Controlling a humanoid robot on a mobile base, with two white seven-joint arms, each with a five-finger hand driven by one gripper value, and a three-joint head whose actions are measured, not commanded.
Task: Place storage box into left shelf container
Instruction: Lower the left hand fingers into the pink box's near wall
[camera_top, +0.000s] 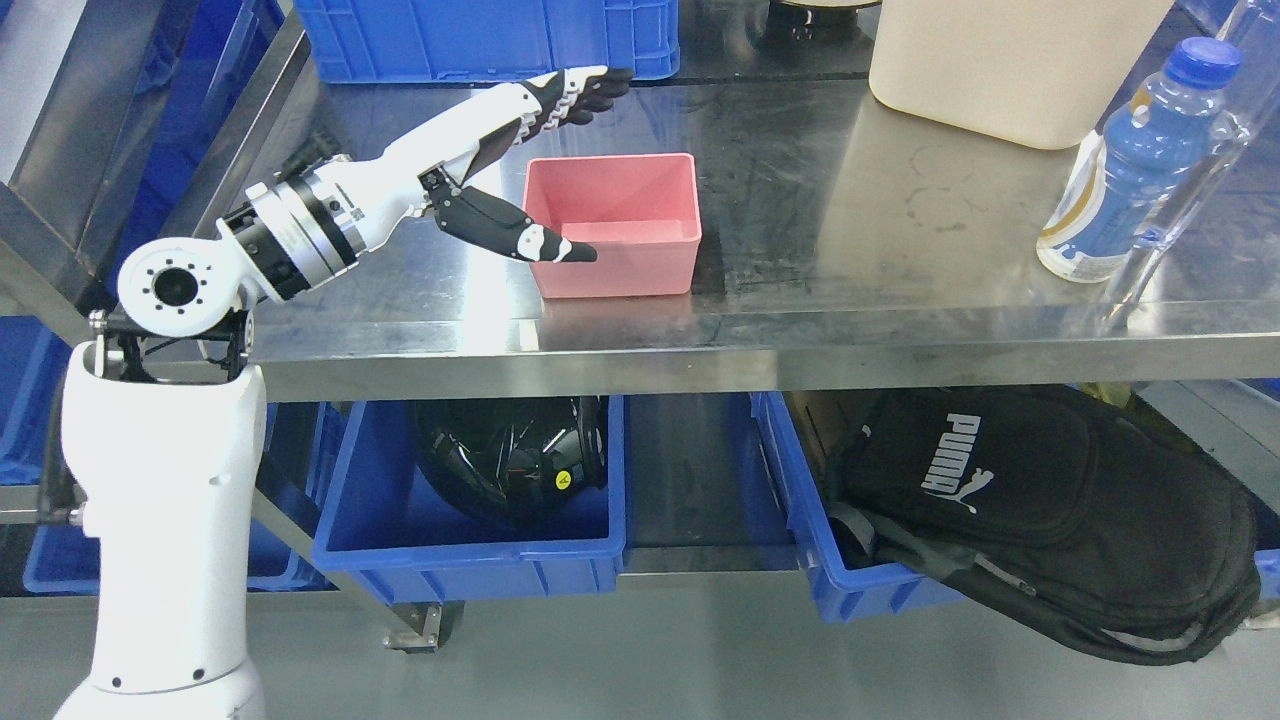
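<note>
A pink storage box, empty and upright, sits on the steel table near its front edge. My left hand reaches over the table from the left, open and holding nothing. Its thumb crosses in front of the box's left front corner. The four fingers stretch out beyond the box's far left corner. On the lower shelf at the left stands a blue container with a black helmet inside it.
A blue crate and a cream bin stand at the back of the table. A blue drink bottle and a clear bottle stand at the right. A second blue container below holds a black backpack.
</note>
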